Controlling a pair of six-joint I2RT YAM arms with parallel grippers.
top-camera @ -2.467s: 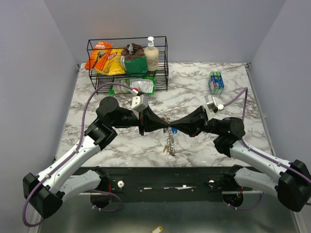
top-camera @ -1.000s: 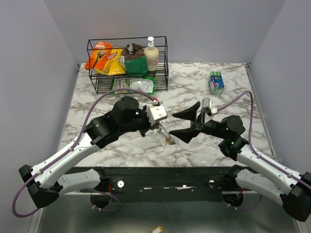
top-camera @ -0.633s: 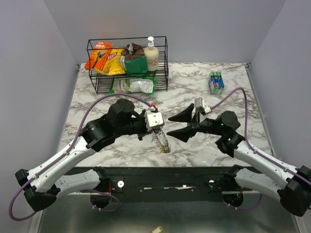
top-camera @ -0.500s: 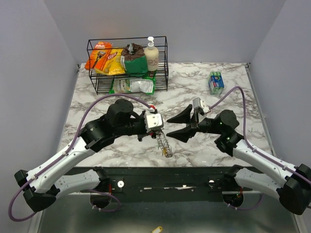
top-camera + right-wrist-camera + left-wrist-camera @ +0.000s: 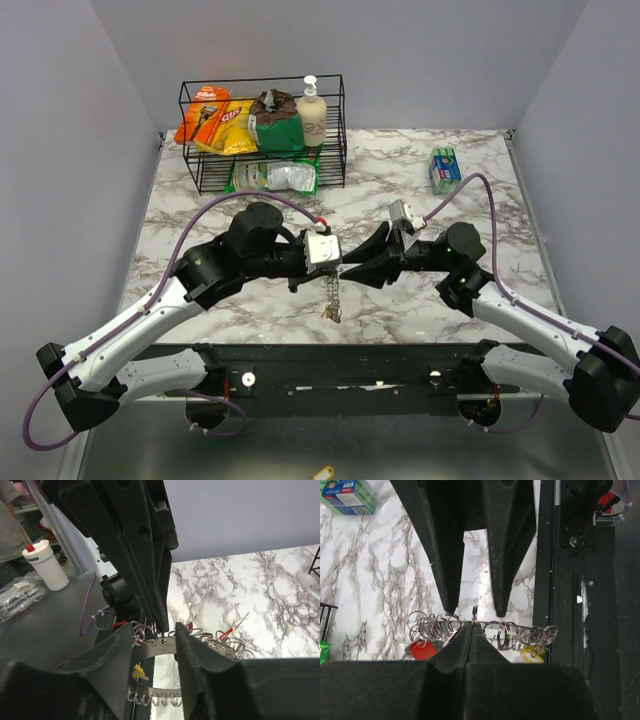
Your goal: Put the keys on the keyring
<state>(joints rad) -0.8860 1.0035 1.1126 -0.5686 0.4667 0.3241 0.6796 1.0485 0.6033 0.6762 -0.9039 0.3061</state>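
My left gripper (image 5: 322, 271) is shut on the thin silvery keyring (image 5: 485, 626), pinching it at a small ring that stands edge-on just above the tips. Many small split rings and the keys (image 5: 328, 300) hang along the wire, with a red tag (image 5: 422, 650) at the left and a yellow tag (image 5: 532, 654) at the right. The bundle hangs well above the marble table (image 5: 250, 310). My right gripper (image 5: 346, 274) is open, its fingertips (image 5: 451, 607) either side of the pinched spot. In the right wrist view the ring bundle (image 5: 155, 632) sits between my open right fingers (image 5: 112, 665).
A black wire rack (image 5: 262, 130) with snack bags and a bottle stands at the back left. A blue-green box (image 5: 444, 168) lies at the back right and also shows in the left wrist view (image 5: 347, 495). The dark front rail (image 5: 340, 365) runs below the grippers.
After letting go and opening, my right gripper has moved left toward the left gripper, its open jaws now around the bundle. The left gripper still holds the bundle, which now hangs straighter.
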